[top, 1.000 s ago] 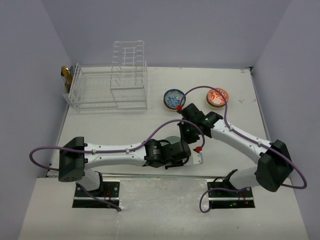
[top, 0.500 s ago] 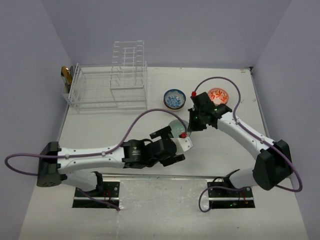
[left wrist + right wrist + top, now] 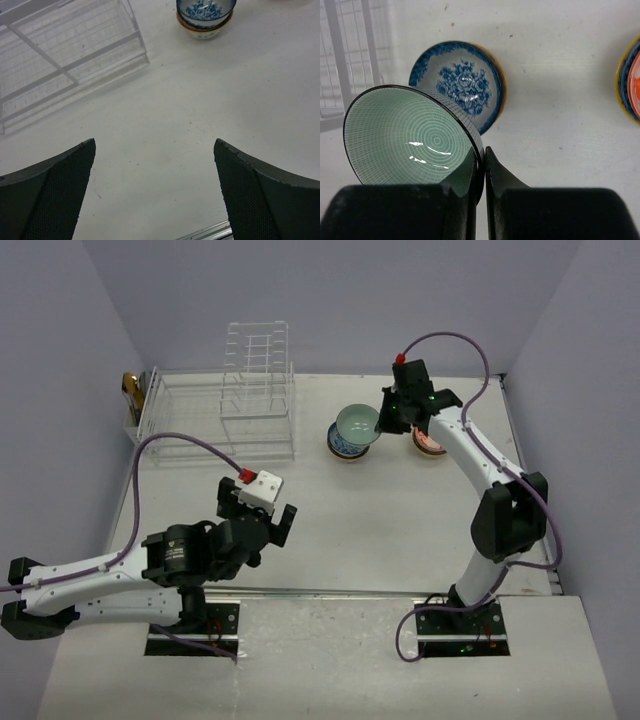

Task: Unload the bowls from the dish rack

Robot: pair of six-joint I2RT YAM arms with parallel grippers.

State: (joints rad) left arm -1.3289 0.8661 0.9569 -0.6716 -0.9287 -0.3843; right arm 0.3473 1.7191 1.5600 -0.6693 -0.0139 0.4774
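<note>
Between right pincer [image 3: 484,156] tips: rim of pale green ceramic bowl with dark edge [image 3: 407,132], jaws closed on it, bowl tilted. Just beyond and below the pincer: blue floral-patterned bowl [image 3: 465,82], upright, stacked in another bowl, partly overlapped by green bowl. Right of pincer: orange-red bowl with yellow rim [image 3: 631,80], apart. Far left of pincer: clear wire dish rack [image 3: 215,415]. Left pincer [image 3: 154,145]: jaws spread wide, gripping nothing, above surface; rack ahead-left, blue bowl ahead-right.
</note>
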